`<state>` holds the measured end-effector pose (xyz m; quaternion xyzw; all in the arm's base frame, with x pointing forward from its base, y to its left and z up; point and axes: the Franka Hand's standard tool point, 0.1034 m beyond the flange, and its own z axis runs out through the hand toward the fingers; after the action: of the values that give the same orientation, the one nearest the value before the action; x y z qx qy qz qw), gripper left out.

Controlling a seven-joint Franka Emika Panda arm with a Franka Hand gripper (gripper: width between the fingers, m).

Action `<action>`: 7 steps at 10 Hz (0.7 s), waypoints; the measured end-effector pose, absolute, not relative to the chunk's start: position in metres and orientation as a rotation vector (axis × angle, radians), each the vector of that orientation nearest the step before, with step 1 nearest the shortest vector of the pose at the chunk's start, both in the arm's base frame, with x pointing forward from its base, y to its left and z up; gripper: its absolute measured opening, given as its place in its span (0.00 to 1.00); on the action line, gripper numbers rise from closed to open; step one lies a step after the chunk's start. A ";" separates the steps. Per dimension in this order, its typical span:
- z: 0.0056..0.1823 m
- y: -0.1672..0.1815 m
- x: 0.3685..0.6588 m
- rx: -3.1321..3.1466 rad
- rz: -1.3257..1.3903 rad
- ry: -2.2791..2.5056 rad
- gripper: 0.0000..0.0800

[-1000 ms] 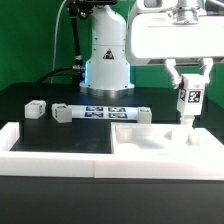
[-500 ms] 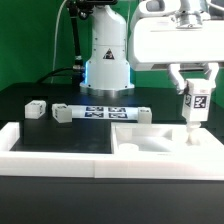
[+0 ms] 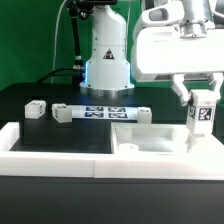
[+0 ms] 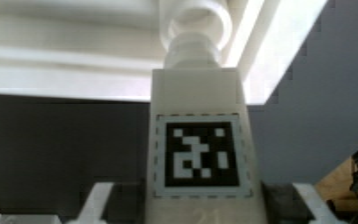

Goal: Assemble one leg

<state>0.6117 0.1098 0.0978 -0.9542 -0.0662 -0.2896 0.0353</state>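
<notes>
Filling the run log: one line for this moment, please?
gripper: shut on leg | leg: upright over panel, exterior view's right

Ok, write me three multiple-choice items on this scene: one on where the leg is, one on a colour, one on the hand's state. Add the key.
1. Where is the leg in the exterior view?
A. on that view's left, lying flat
B. on that view's right, above the white panel
C. lying on the floor

2. What colour is the table top?
A. black
B. red
C. yellow

3. What is the hand doing?
A. open and empty
B. open over the leg
C. shut on the leg

Key: 1 B, the leg stands upright over the panel's right part. 2 A, the bare surface is black. 3 C, the hand clamps the leg's sides.
</notes>
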 end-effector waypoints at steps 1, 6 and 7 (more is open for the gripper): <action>0.096 0.109 0.611 -2.933 -0.890 -0.203 0.36; 0.083 0.112 0.607 -2.932 -0.903 -0.207 0.36; 0.080 0.112 0.606 -2.932 -0.902 -0.208 0.36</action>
<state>0.6055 0.1124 0.0798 -0.9531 -0.0676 -0.2930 0.0334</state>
